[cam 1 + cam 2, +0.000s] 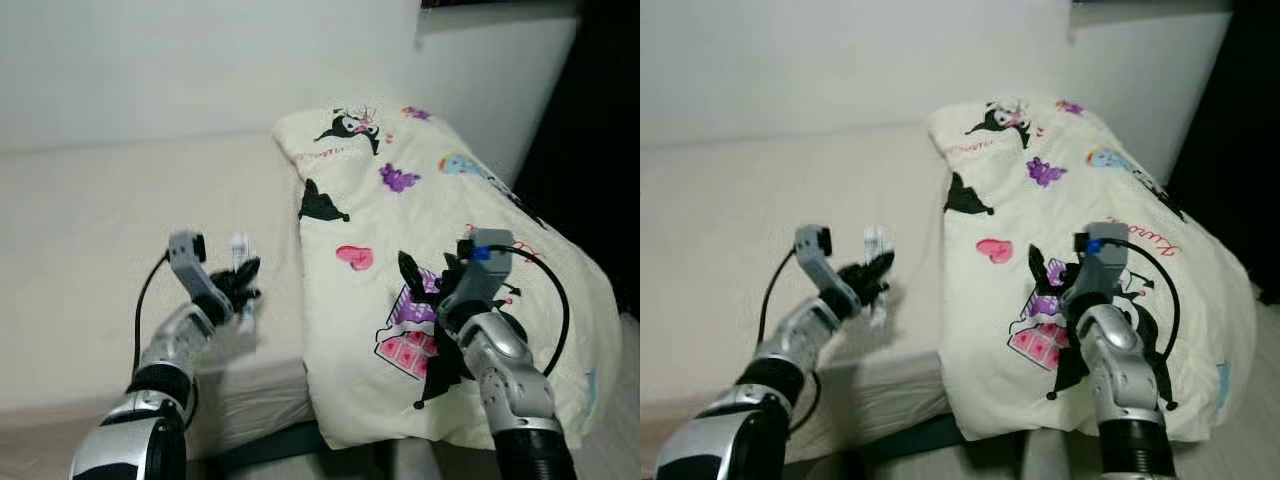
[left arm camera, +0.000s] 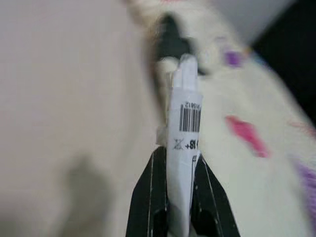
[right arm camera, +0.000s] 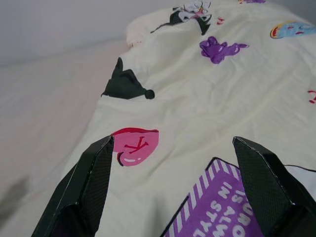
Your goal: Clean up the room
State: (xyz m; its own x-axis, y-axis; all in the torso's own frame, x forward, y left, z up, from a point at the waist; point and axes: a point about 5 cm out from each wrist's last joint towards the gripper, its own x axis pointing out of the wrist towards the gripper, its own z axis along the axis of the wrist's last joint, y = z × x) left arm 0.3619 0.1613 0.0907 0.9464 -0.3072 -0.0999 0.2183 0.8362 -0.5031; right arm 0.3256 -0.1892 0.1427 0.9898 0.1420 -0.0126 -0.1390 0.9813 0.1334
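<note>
White packet (image 2: pixel 183 148) upright, left tool (image 2: pixel 178 182) clamping

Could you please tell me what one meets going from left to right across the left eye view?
Bare mattress → left pincer shut on a white barcoded item → cartoon-printed duvet → right pincer, open.

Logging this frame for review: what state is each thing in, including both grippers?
Left gripper: shut on a small white packet, held above the bed.
White packet: upright between the fingers, barcode label facing the wrist camera.
Right gripper: open, empty, hovering over the blanket.
Blanket: cream with cartoon prints, spread over the bed's right side, its near edge hanging off.
Bed: beige mattress bare beside the blanket.
</note>
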